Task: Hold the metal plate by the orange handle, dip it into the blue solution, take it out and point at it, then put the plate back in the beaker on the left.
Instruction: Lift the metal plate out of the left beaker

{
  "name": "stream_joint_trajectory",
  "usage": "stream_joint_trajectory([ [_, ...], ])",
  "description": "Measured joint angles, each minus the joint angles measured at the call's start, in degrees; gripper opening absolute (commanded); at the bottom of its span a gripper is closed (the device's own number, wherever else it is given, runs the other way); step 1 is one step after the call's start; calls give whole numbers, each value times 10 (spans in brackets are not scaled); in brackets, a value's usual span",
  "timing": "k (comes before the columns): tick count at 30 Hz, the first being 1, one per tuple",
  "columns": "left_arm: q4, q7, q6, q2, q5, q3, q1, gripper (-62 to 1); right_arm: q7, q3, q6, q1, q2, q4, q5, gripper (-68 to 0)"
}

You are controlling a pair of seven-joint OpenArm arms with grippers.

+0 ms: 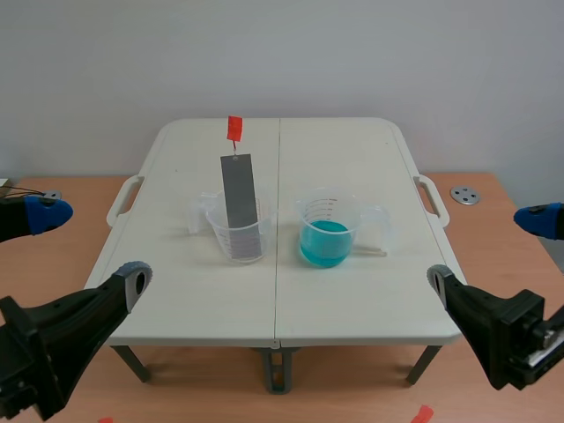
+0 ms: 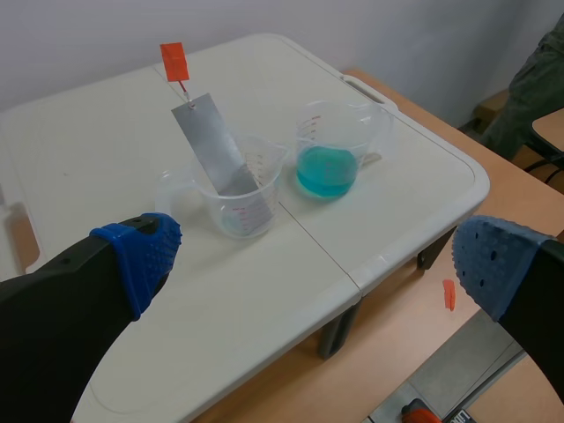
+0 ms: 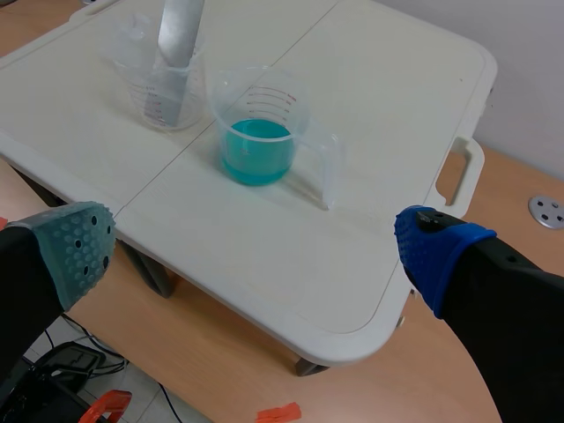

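A grey metal plate [image 1: 238, 189] stands tilted in the clear left beaker [image 1: 239, 236], with its orange handle [image 1: 234, 129] sticking up above it. To its right stands a second clear beaker [image 1: 328, 231] holding blue solution. My left gripper [image 1: 88, 248] is open near the table's front left corner, well short of the plate [image 2: 216, 159] and its handle [image 2: 174, 62]. My right gripper [image 1: 489, 249] is open off the front right corner. In the right wrist view the blue beaker [image 3: 260, 141] lies ahead of the open gripper [image 3: 256, 251], with the plate's beaker [image 3: 163, 88] beyond it.
Both beakers sit mid-way along a white folding table [image 1: 352, 300] with side handles, on a wooden surface. A round metal disc [image 1: 464, 195] lies on the wood to the right. Orange tape marks [image 1: 421, 412] lie near the front edge.
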Motion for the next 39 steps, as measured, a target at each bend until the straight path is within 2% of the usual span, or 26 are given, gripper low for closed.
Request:
stream_joint_trajectory([
  [20, 0, 12, 6, 0, 2, 0, -2, 14, 0, 0, -6, 0, 0, 0, 0, -12],
  [22, 0, 13, 6, 0, 2, 0, -2, -148, 0, 0, -6, 0, 0, 0, 0, -12],
  [26, 0, 14, 6, 0, 3, 0, -2, -571, 0, 0, -6, 0, 0, 0, 0, -12],
  [27, 0, 17, 6, 0, 3, 0, -2, -599, 0, 0, -6, 0, 0, 0, 0, -12],
  [35, 0, 38, 6, 0, 4, 0, -2, -593, 0, 0, -6, 0, 0, 0, 0, -12],
  [38, 0, 93, 6, 0, 7, 0, -1, -593, 0, 0, -6, 0, 0, 0, 0, -12],
  [39, 0, 112, 6, 0, 24, 0, -1, -593, 0, 0, -6, 0, 0, 0, 0, -12],
])
